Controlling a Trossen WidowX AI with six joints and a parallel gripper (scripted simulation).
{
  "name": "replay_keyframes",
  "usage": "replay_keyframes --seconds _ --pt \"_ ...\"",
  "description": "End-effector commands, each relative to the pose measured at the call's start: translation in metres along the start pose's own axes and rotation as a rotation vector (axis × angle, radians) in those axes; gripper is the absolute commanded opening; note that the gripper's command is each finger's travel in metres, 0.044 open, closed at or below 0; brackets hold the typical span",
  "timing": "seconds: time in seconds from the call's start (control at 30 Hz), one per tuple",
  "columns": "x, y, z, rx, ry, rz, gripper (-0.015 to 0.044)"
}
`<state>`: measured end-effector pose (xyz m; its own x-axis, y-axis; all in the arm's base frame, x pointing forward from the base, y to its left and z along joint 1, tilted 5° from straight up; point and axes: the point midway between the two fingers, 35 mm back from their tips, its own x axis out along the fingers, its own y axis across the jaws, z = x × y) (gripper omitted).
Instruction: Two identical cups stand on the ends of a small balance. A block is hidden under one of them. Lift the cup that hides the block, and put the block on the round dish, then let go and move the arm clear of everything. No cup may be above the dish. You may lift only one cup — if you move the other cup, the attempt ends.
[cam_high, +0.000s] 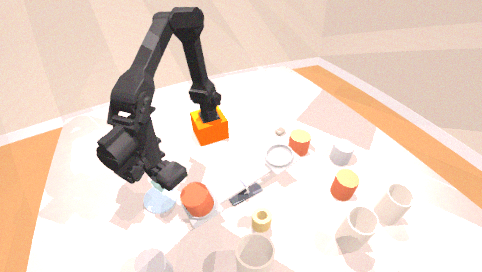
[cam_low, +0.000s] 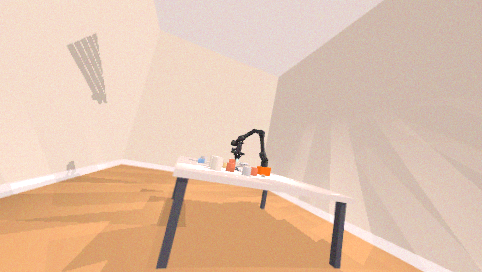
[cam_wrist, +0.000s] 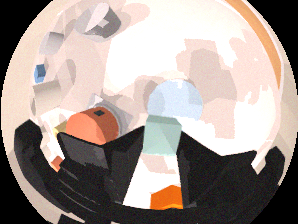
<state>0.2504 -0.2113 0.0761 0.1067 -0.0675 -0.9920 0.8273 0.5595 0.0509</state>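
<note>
The pale green block (cam_high: 157, 186) (cam_wrist: 162, 140) is between the fingers of my gripper (cam_high: 156, 182) (cam_wrist: 162, 131), which is shut on it. The block hangs over or just beside the pale blue round dish (cam_high: 159, 201) (cam_wrist: 182, 100); its exact height above the dish is hard to tell. A red-orange cup (cam_high: 197, 200) (cam_wrist: 90, 127) stands on the balance's near pan, close beside my gripper. The balance's far pan (cam_high: 267, 159) bears no cup. Another red-orange cup (cam_high: 299, 143) stands on the table beside that pan, and one more (cam_high: 344, 186) stands farther right. No cup is above the dish.
A dark balance base (cam_high: 245, 194) lies between the pans. A yellow ring (cam_high: 261, 221), a grey cup (cam_high: 342, 153) and pale cups (cam_high: 358, 229) (cam_high: 395, 204) (cam_high: 255, 254) stand around it. A tiny pinkish piece (cam_high: 280, 131) lies behind the far pan. The orange arm base (cam_high: 210, 131) is at the back.
</note>
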Motion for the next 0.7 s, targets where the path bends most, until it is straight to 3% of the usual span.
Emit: replay_keyframes --seconds 0.0,0.67 --pt "0.008 -0.017 0.002 -0.013 0.012 0.003 0.0000" --pt "0.055 -0.029 0.003 -0.019 0.015 0.005 0.0000"
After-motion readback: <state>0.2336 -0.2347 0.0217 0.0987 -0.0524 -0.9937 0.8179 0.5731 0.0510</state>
